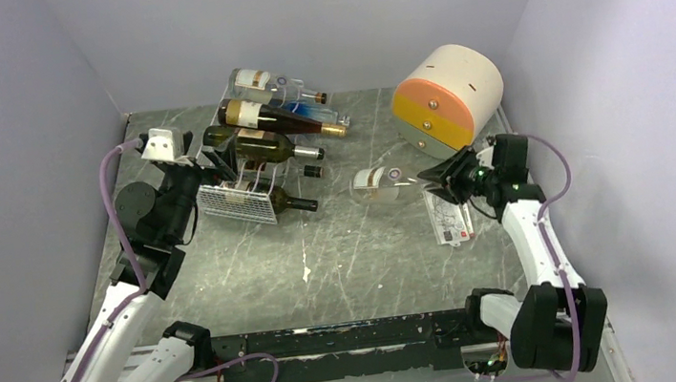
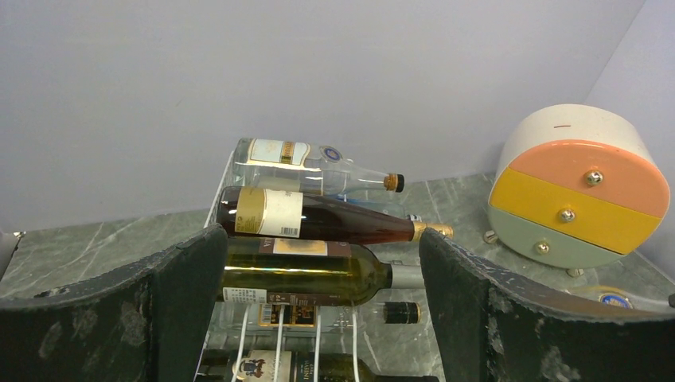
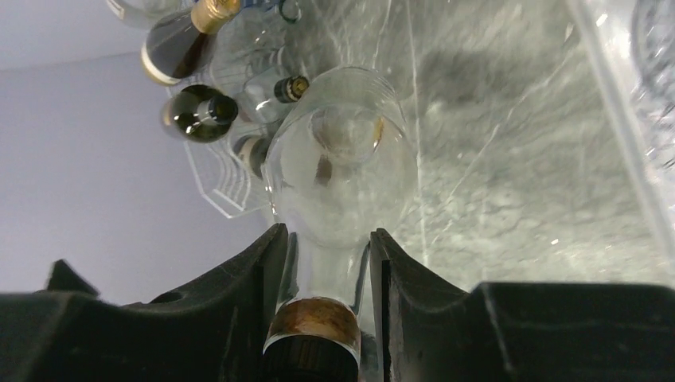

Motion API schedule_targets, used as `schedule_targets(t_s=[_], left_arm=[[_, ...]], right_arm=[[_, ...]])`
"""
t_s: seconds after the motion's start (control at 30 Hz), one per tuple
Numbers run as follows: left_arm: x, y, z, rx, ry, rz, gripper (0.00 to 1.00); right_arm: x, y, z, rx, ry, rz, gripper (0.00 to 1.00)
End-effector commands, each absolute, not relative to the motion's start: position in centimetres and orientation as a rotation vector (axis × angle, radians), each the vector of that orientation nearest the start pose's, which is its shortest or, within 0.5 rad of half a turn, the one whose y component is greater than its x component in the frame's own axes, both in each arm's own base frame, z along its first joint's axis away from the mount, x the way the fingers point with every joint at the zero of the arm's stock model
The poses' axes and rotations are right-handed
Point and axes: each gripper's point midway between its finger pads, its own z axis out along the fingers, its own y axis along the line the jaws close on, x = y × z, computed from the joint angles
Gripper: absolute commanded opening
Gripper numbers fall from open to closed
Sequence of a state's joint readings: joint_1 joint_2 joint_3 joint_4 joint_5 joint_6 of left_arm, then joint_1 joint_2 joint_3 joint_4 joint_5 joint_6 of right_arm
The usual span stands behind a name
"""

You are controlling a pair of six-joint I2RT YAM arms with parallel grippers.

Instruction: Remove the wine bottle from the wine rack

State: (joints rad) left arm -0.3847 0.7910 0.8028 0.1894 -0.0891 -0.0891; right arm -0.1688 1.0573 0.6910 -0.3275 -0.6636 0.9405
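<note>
The white wire wine rack (image 1: pixel 237 202) stands at the back left with several bottles lying on and behind it; its wires (image 2: pixel 278 334) show low in the left wrist view. A clear glass wine bottle (image 1: pixel 379 183) is held up in the air right of the rack, apart from it, base toward the rack. My right gripper (image 1: pixel 434 180) is shut on its neck, just ahead of the brown-banded cap (image 3: pixel 314 318), and the clear body (image 3: pixel 342 175) stretches away from the gripper (image 3: pixel 328 247). My left gripper (image 1: pixel 216 166) is open at the rack's left end, fingers (image 2: pixel 183 294) framing a green bottle (image 2: pixel 306 272) without touching it.
A round cream box with orange, yellow and green drawers (image 1: pixel 446 97) stands at the back right, close behind the right gripper, and also shows as the drawer box (image 2: pixel 577 187) in the left wrist view. A printed packet (image 1: pixel 448 220) lies on the marble table under the right arm. Walls close in on three sides.
</note>
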Motion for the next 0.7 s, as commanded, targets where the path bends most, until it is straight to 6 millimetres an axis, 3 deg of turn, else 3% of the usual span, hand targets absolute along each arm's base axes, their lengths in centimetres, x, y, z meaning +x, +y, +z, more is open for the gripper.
schedule_targets(t_s=[0.0, 0.37, 0.5, 0.67], left_arm=[[30.7, -11.9, 38.4, 0.156, 1.34, -0.353, 0.94], [30.8, -12.1, 38.2, 0.162, 1.348, -0.364, 0.94], [30.9, -12.3, 38.1, 0.164, 1.352, -0.369, 0.94], [31.1, -12.3, 37.9, 0.161, 1.364, -0.365, 0.94]], right_arm=[[30.4, 7.9, 22.1, 0.603, 2.155, 1.058, 0.0], [32.7, 3.1, 24.0, 0.427, 2.248, 0.536, 0.0], [34.0, 3.7, 24.0, 0.387, 2.25, 0.437, 0.0], [35.7, 6.2, 23.9, 0.298, 2.278, 0.319, 0.0]])
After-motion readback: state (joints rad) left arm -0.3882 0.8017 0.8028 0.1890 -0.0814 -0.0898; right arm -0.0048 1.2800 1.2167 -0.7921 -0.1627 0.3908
